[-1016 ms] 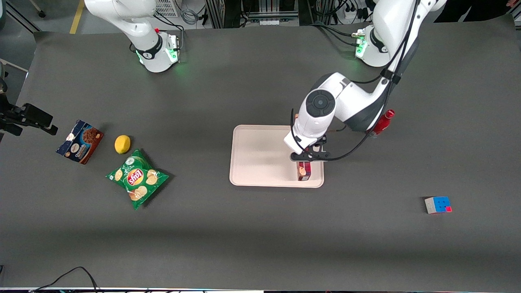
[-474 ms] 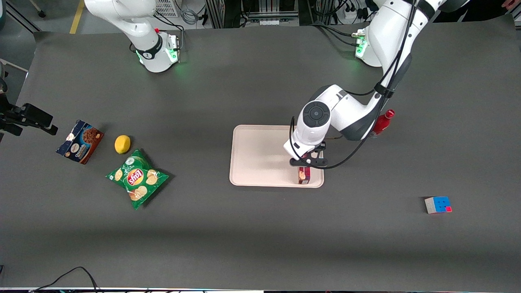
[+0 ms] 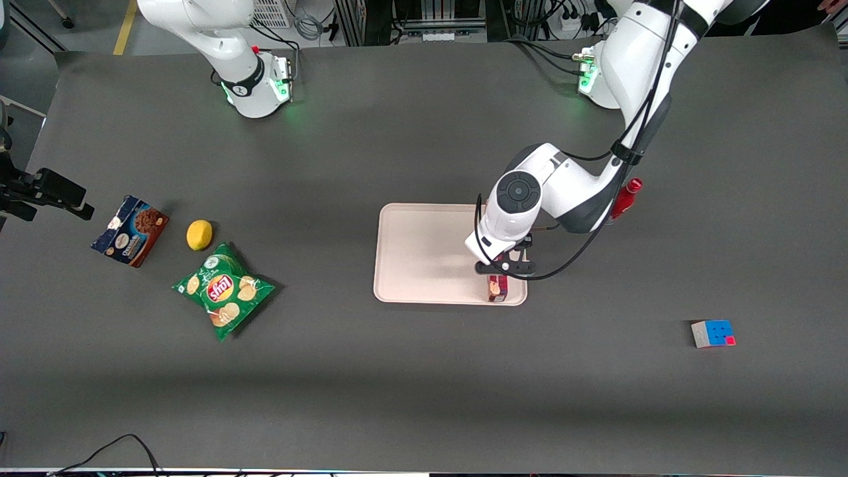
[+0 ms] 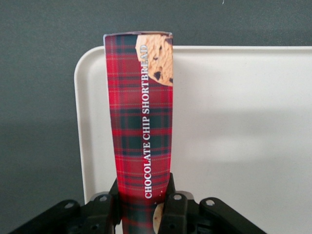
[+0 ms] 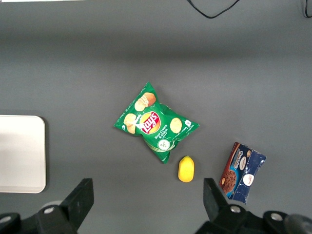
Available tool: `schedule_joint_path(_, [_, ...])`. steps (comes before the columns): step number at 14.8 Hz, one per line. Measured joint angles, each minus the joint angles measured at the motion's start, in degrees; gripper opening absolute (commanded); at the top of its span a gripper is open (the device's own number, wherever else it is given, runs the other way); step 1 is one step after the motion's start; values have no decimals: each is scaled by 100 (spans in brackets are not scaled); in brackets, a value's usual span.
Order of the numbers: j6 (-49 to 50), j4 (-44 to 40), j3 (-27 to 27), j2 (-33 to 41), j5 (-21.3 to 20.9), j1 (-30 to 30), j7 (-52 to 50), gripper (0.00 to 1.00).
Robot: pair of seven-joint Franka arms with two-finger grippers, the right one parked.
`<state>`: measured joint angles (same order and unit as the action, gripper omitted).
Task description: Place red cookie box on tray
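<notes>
The red cookie box [image 3: 497, 288], a long tartan carton with a cookie picture, hangs lengthwise from my left gripper [image 3: 503, 268]. The gripper is shut on the middle of it. In the left wrist view the fingers [image 4: 171, 190] clamp the red cookie box [image 4: 141, 122] on both sides, with my gripper [image 4: 144, 191] above the pale tray [image 4: 234, 136]. The box is over the corner of the tray [image 3: 424, 258] nearest the front camera, at the working arm's end. One end reaches the tray's rim there. Whether it touches the tray I cannot tell.
A red bottle [image 3: 625, 197] stands beside the tray, close to my arm. A colour cube [image 3: 713, 333] lies toward the working arm's end. A green chips bag [image 3: 224, 290], a lemon [image 3: 199, 234] and a blue-and-brown cookie box [image 3: 130, 230] lie toward the parked arm's end.
My left gripper has gone lower and slightly nearer the front camera, carrying the red cookie box toward the tray's near rim. Nothing else has moved.
</notes>
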<state>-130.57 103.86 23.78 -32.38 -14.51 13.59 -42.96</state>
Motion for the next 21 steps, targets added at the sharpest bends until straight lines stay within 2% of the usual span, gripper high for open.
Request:
schedule_joint_path(2, [-62, 0, 0, -44, -49, -1, 0, 44])
schedule_joint_path(3, [-71, 0, 0, -66, -65, -1, 0, 76])
schedule_joint_path(4, [-76, 0, 0, -84, -70, -1, 0, 96])
schedule_joint_path(5, [-84, 0, 0, -94, -71, -3, 1, 100])
schedule_joint_path(18, [-130, -71, -1, -87, -79, -82, 1, 100])
schedule_joint_path(21, [315, -456, 4, 94, -97, -269, 552, 100])
